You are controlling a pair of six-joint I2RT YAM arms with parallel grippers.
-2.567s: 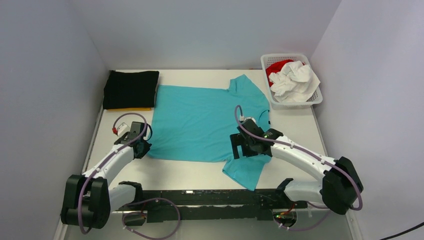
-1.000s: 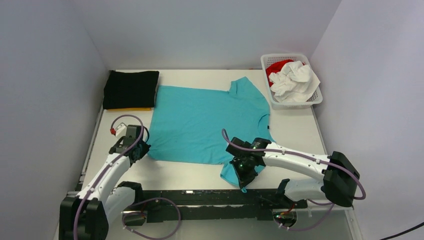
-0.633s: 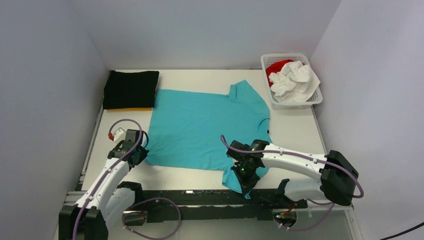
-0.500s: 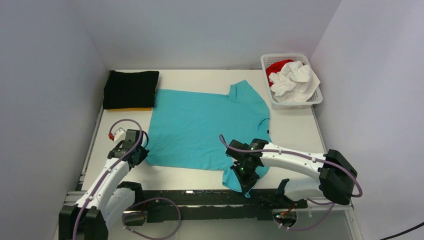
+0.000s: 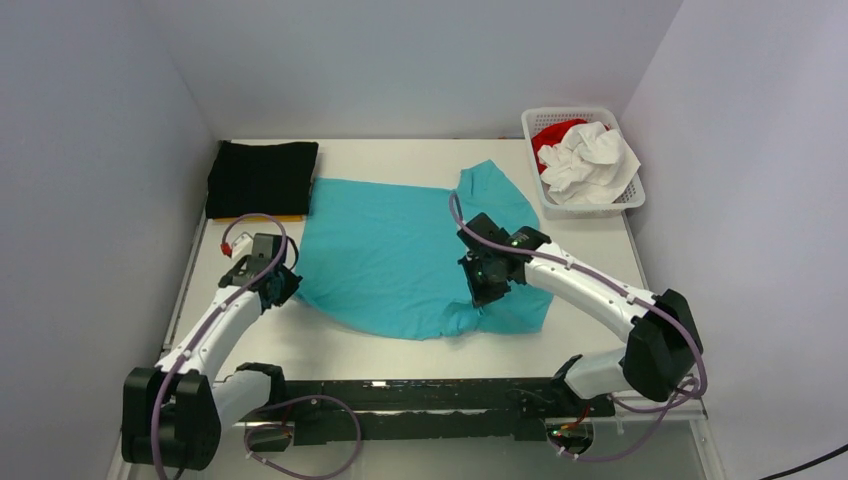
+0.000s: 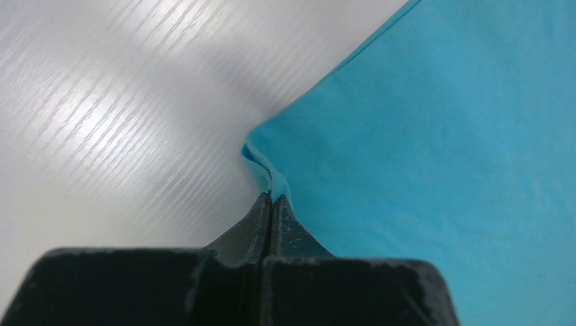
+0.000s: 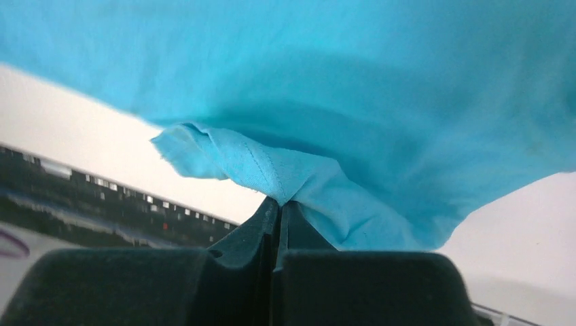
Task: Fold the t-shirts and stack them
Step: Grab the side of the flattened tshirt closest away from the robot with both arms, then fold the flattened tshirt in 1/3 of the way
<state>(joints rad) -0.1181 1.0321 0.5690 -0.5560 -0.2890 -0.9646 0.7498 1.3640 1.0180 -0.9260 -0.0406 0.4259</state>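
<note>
A turquoise t-shirt lies spread across the middle of the table. My left gripper is shut on its near left hem corner, low over the table. My right gripper is shut on a bunched sleeve of the same shirt and holds it lifted over the shirt's right half, so the cloth drapes down from the fingers. A folded black t-shirt rests on an orange-yellow one at the far left. White and red t-shirts are crumpled in the basket.
The white lattice basket stands at the far right corner. Grey walls close in on the left, back and right. A black rail runs along the near edge between the arm bases.
My right gripper has risen from the near edge and carried the sleeve away from me over the shirt's right side. My left gripper has moved slightly away from me with the hem corner.
</note>
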